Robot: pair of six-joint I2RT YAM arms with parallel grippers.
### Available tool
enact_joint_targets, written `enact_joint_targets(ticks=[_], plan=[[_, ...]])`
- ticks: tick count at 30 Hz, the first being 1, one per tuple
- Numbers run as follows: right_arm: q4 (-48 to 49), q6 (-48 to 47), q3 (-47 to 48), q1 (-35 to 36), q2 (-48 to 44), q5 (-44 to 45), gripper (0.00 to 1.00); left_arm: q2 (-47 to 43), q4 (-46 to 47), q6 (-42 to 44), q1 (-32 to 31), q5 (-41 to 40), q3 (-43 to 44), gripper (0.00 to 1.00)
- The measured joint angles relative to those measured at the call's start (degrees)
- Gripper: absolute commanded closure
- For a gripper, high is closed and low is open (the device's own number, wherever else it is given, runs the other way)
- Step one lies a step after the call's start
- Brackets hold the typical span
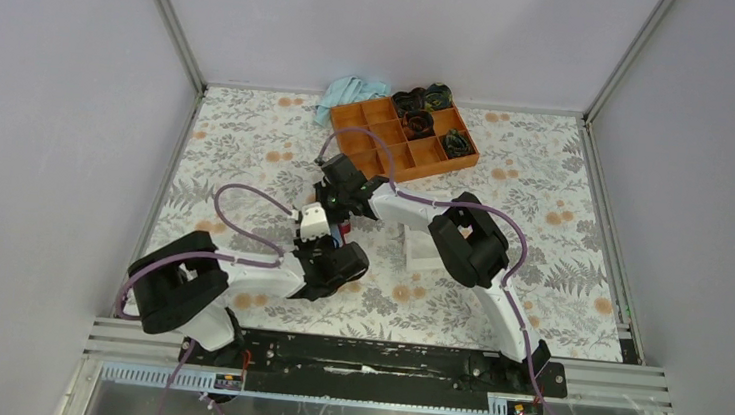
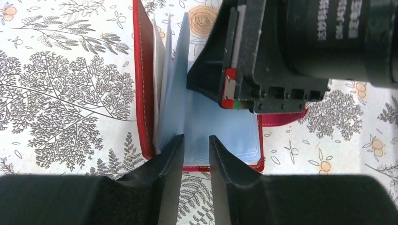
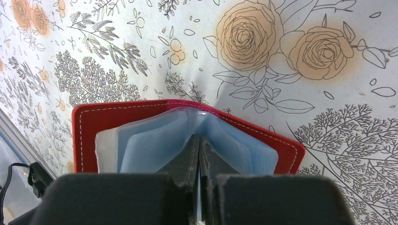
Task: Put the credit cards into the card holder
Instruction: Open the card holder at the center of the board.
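The card holder [image 2: 143, 70] lies open on the flowered cloth, its dark-red cover spread and its light blue sleeves [image 2: 220, 131] fanned upward. My left gripper [image 2: 196, 143] is open, its tips resting on the near edge of the sleeves with nothing between them. My right gripper [image 3: 199, 143] points down into the fold of the card holder [image 3: 117, 115] from the other side. It is shut on the card holder's thin sleeves at the fold. In the top view both grippers meet over the card holder [image 1: 344, 232] at mid-table.
A whitish clear box [image 1: 423, 248] lies just right of the card holder, under the right arm. An orange compartment tray [image 1: 405, 136] with dark items stands at the back, with a light blue cloth [image 1: 348, 93] beside it. Grey walls enclose the table.
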Motion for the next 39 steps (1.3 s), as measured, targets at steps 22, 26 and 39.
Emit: enact_joint_targets(ticks=[22, 26, 39], plan=[[-0.1, -0.3, 0.1, 0.0, 0.1, 0.0, 0.98, -7.3, -12.6, -15.4, 2.3, -3.0, -4.0, 0.63], [0.0, -0.3, -0.1, 0.0, 0.1, -0.1, 0.98, -6.5, -14.8, -19.5, 3.3, -2.9, -4.3, 0.59], [0.7, -0.7, -0.6, 0.0, -0.1, -0.2, 0.97, -3.7, -14.7, -27.8, 8.2, 0.7, -4.8, 0.55]])
